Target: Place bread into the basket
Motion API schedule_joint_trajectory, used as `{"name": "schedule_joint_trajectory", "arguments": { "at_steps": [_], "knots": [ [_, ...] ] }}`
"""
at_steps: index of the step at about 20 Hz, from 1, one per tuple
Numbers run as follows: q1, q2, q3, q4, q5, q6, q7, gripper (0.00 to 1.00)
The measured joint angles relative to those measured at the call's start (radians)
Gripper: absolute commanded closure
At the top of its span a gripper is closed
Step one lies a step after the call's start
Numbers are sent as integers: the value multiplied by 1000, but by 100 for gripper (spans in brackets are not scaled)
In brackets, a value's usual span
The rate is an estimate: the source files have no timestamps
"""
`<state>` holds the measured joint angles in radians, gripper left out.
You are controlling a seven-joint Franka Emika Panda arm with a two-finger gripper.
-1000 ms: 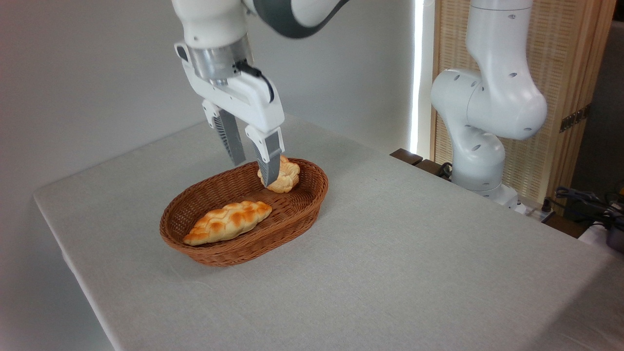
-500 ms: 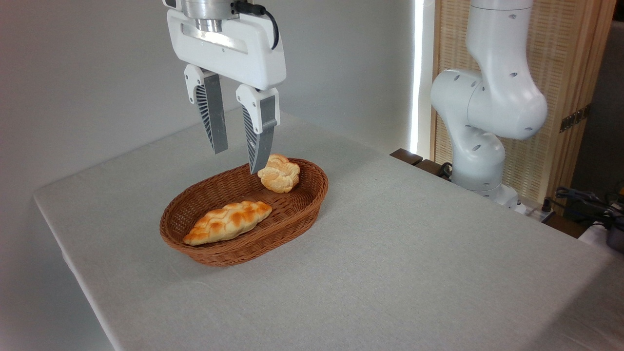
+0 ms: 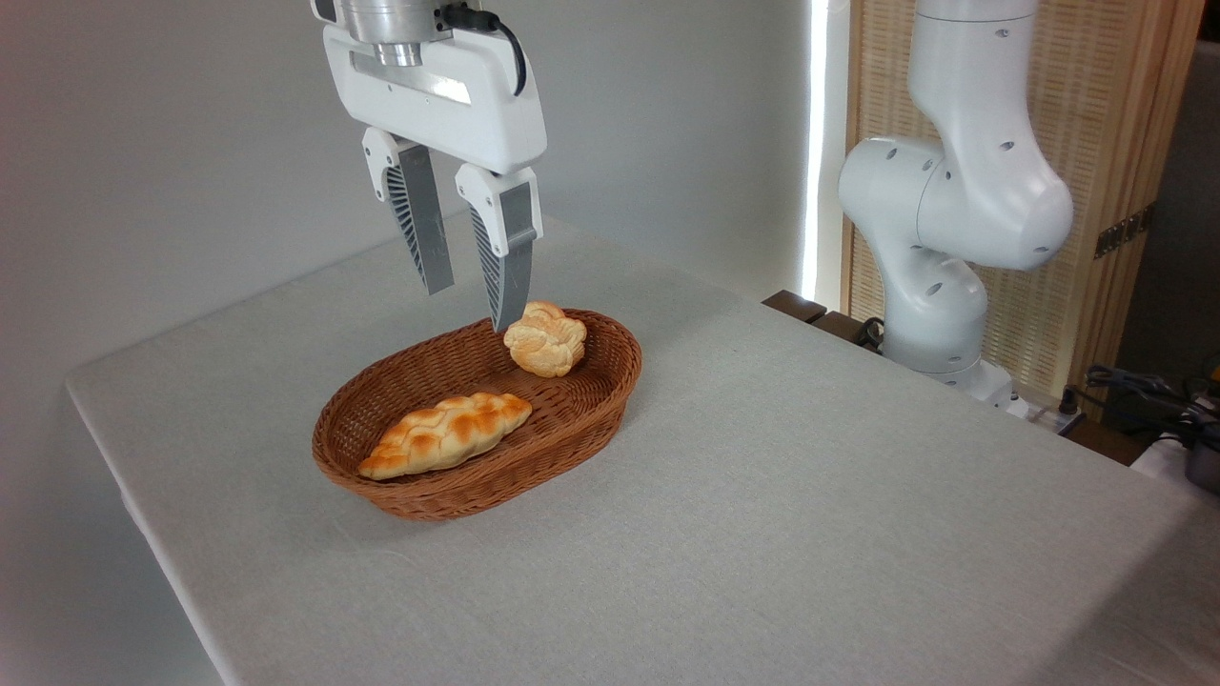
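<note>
Bread [image 3: 545,340] lies inside the basket [image 3: 581,433], beside a braided loaf [image 3: 445,433]. Gripper [image 3: 472,303] hangs above, jaws parted, grasping nothing.

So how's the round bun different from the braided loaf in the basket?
The bun is small and round; the braided loaf is long and tapered. The bun sits at the far end of the wicker basket, the loaf along the near side. Both are golden and lie inside it.
</note>
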<state>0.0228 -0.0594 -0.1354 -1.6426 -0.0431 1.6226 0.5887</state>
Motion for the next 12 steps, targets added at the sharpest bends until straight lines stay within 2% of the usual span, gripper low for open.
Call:
{"name": "schedule_joint_trajectory", "arguments": {
  "at_steps": [3,7,12],
  "knots": [
    [3,10,0,2,4,-4,0,0],
    [3,14,-2,2,54,-5,0,0],
    [9,32,3,18,62,-30,0,0]
  ]
}}
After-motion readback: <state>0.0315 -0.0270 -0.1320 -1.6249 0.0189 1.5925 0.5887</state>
